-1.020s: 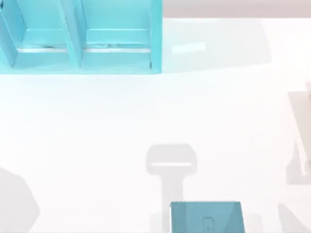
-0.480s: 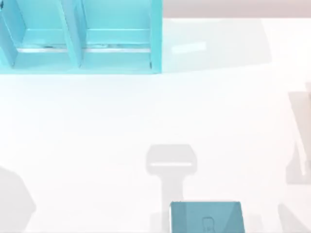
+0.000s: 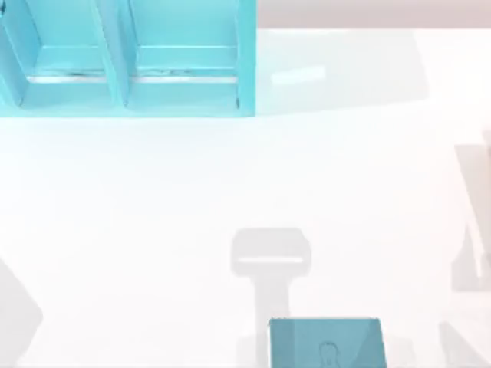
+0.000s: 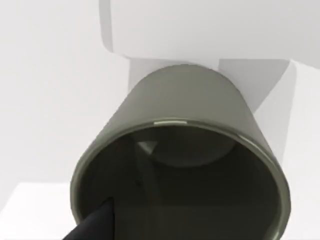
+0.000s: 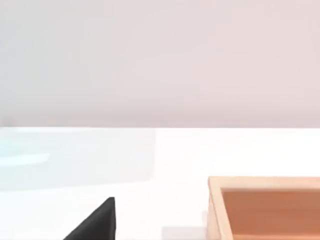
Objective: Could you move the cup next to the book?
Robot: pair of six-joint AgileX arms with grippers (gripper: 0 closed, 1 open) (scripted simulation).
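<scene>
The cup, round and olive-grey, is very close in the left wrist view, which looks into its open mouth. A dark part of my left gripper reaches just inside the cup's rim against its wall. The book, flat and teal-blue with a faint emblem, lies at the table's front edge, right of centre in the top view. My right gripper hangs over the white table, away from the book.
A large light turquoise shelf unit with dividers stands at the back left. A shallow wooden box sits on the table in the right wrist view. An arm's grey shadow falls at the front left edge.
The grey shadow at the table's front left has shrunk and slid toward the left edge. The book and the shelf unit have not moved.
</scene>
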